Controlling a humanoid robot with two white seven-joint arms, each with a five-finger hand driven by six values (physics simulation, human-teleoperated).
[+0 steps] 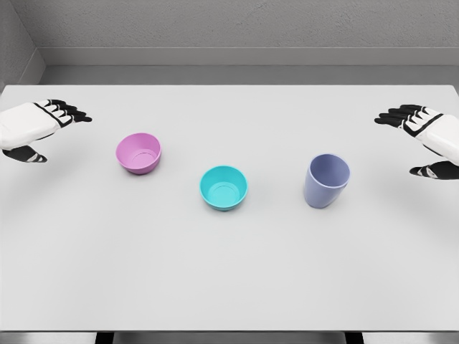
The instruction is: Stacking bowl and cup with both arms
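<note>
Bowls point(223, 188) and cup point(326, 180) sit between open left hand point(39, 129) and right hand point(423, 136).

The left hand point(36, 129) and right hand point(424, 136) hover at opposite edges, fingers spread, thumbs hanging below, holding nothing.

Single view only, from the robot's head, set high at the 6 o'clock side of the flat white rectangular table point(229, 287) and angled steeply down toward 12 o'clock. Moderate range: the whole tabletop fits the frame, near edge at bottom. The grey textured back wall point(237, 21) closes the 12 o'clock side. No second view overlaps.
</note>
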